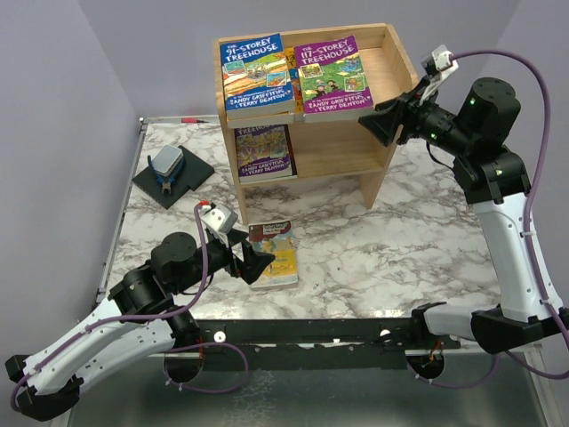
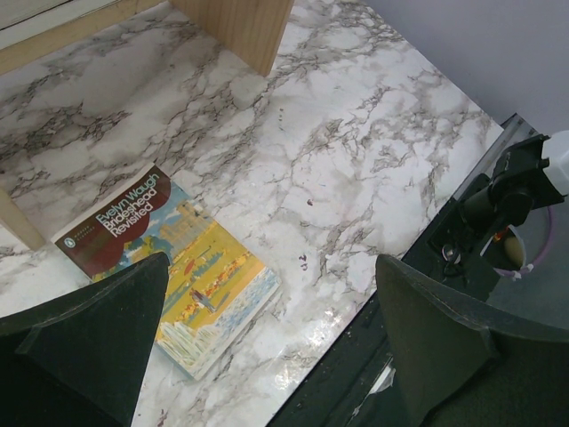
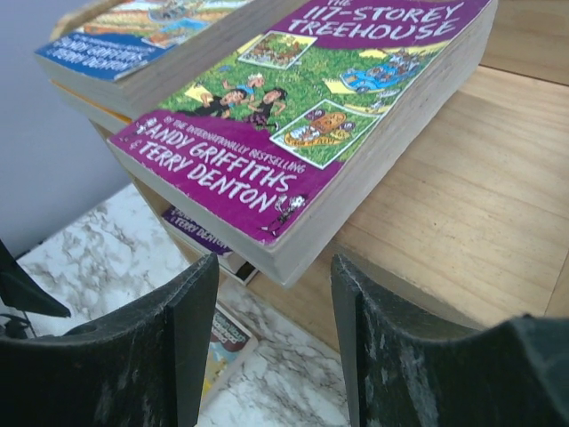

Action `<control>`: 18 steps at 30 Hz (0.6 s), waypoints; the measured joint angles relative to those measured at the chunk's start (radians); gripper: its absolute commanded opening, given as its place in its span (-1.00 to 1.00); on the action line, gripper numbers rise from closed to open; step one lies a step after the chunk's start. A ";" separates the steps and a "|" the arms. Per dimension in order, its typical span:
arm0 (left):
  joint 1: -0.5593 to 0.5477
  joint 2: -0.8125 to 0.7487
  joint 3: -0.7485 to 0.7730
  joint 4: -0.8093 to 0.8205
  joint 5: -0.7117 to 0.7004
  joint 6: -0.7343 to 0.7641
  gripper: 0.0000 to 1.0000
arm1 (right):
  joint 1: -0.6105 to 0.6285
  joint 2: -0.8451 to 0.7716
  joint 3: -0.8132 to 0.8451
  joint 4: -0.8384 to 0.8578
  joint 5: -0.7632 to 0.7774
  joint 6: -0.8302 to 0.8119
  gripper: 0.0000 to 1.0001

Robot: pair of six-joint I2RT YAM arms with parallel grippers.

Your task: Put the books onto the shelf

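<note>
**Squaring the purple book on the top tier**

The shelf point(image 1: 398, 55) stands in the upper middle of the top view, on the marble table point(image 1: 400, 240). The purple book point(image 1: 331, 76) lies flat on the shelf's top tier. In the right wrist view its near corner juts over the front rim. The right gripper point(image 1: 378, 120) sits at that corner, right of centre in the top view, with its jaws apart and nothing clamped. I cannot tell whether it touches the book. The step looks like seating this book. It would go best as a slow, level push towards the back of the shelf, so the corner clears the rim and the blue book point(image 1: 256, 76) alongside is not disturbed.

What the shelf holds:
- **Top tier:** the blue book is at the left and the purple book lies to its right with a gap between them, both face up. An orange edge shows beneath them, probably another book.
- **Lower tier:** one more book point(image 1: 264, 151) is at the left end, with bare wood to its right.

A yellow paperback point(image 1: 276, 260) is not yet shelved and lies flat on the table in the lower middle of the top view. The left gripper point(image 1: 258, 261) hovers over its near end with its jaws spread wide and nothing held. That grip would best take the paperback by one edge
</note>
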 measured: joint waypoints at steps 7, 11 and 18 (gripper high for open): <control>0.000 -0.002 -0.001 0.000 0.000 0.000 0.98 | 0.002 -0.024 -0.066 0.061 0.000 -0.069 0.09; 0.000 -0.002 -0.001 0.000 0.000 0.000 0.98 | 0.002 -0.024 -0.066 0.093 0.000 -0.085 0.06; 0.000 -0.002 -0.001 0.000 0.000 0.000 0.98 | 0.010 -0.012 -0.066 0.117 -0.001 -0.100 -0.04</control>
